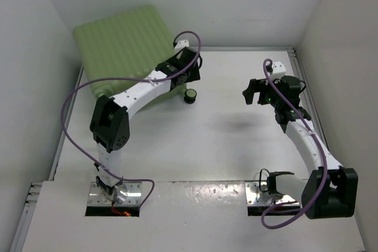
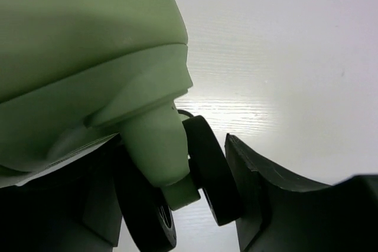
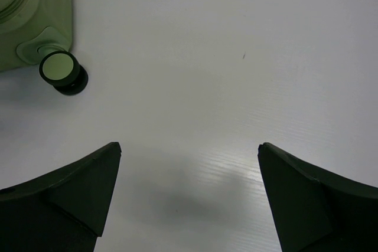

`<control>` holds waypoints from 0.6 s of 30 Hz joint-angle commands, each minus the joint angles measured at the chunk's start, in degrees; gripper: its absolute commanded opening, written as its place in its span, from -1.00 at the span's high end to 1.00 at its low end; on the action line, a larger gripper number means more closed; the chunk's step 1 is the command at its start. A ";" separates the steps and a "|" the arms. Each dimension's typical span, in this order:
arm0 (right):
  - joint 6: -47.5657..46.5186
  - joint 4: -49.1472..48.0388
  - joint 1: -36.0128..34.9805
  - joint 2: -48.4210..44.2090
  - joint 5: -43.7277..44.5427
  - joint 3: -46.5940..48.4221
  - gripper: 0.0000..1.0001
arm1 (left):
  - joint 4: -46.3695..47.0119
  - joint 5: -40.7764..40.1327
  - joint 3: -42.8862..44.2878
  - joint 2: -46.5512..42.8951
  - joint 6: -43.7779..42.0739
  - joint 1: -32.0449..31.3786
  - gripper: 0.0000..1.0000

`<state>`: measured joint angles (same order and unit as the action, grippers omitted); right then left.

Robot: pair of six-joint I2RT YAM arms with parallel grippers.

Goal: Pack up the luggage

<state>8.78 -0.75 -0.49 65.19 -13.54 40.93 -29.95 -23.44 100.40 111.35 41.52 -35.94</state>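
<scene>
Luggage (image 1: 121,39) is lying flat in the far-left corner of the table (image 1: 224,140), ribbed shell facing up. No lining is showing, so I'm reading it as shut.

Left hand (image 2: 177,193) is sitting at the near-right corner of the case, fingers part-spread either side of the caster wheel (image 2: 207,169) and its green stem. One finger looks very close to the wheel, but I can't tell if it is actually pinching.

Right hand (image 3: 189,146) is hanging over bare table, fingers spread wide and holding nothing, well apart from the case.

Handling guess:
- The hard plastic shell is looking stiff and smooth, so likely slippery for the pads.
- It is the biggest thing here, probably too heavy and bulky for one arm to lift. Dragging or pivoting seems safer.
- The wheel is likely spinning and swivelling under a grip, so it makes a poor hold.
- The fixed stem or the shell lip near the seam is looking like the better place to grab.
</scene>
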 commanded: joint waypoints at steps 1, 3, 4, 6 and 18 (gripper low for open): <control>-0.86 -1.44 0.14 -0.94 0.01 0.12 -0.98 | 0.95 -3.19 -5.55 -1.30 -8.11 -3.59 1.00; -0.87 -1.35 0.23 -1.03 -0.17 -0.06 -0.98 | 0.95 -3.19 -8.37 -2.72 -10.48 -5.63 1.00; -0.95 -1.36 0.14 -1.03 -0.17 0.03 -0.98 | 0.95 -3.19 -9.07 -3.94 -11.45 -7.72 1.00; -0.87 -1.27 0.14 -1.55 -0.34 -0.14 -0.98 | 0.95 -2.66 -10.13 -5.08 -13.65 -9.84 1.00; -2.89 -1.36 0.23 -5.33 -1.84 -2.17 -0.98 | 6.92 2.70 -27.78 -22.82 -31.31 -28.11 1.00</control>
<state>7.11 -0.78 -0.49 61.41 -14.04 39.31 -25.80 -34.48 75.99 96.25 21.17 -53.47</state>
